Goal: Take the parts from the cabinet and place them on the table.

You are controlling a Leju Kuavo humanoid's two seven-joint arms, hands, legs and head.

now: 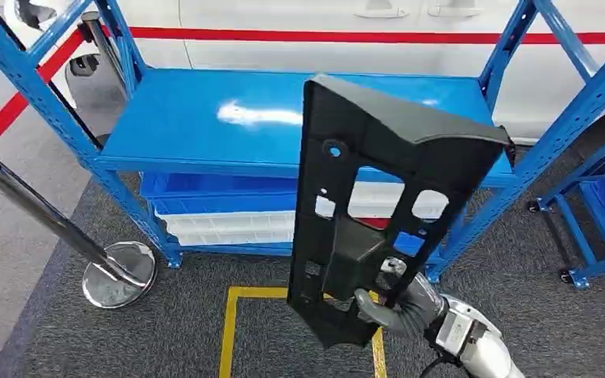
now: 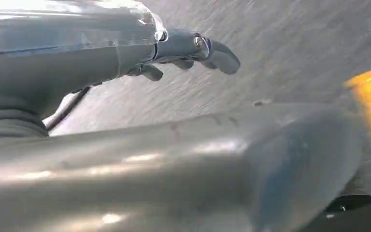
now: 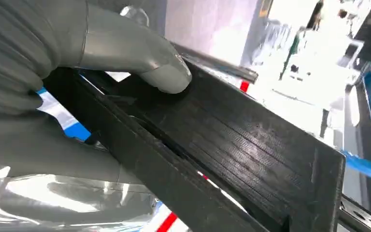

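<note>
We see the right hand [image 1: 390, 303] gripping a long black plastic part [image 1: 378, 205] near its lower end, holding it upright with a slight tilt in front of the blue shelf rack [image 1: 205, 118]. The part is a flat panel with several cut-out windows and small holes, and its upper end bends over into a hood-like lip. In the right wrist view the thick grey thumb [image 3: 140, 53] presses flat on the ribbed black face of the part, with the other fingers wrapped under its edge. The part is clear of the rack's top shelf, which lies behind it, and its lower end hangs above the grey carpet [image 1: 165, 331] and a yellow taped outline [image 1: 232, 331] on the floor.

The left hand [image 2: 193, 50] appears in its own wrist view above the carpet, fingers curled loosely inward with nothing in them.

Under the top shelf of the rack sit a blue tray [image 1: 213, 189] and, beneath it, a white tray [image 1: 228, 227]. A chrome post with a round base [image 1: 118, 274] stands on the floor by the rack's near left leg. Behind the rack stands a white vehicle with a red barrier belt strung in front of it.
</note>
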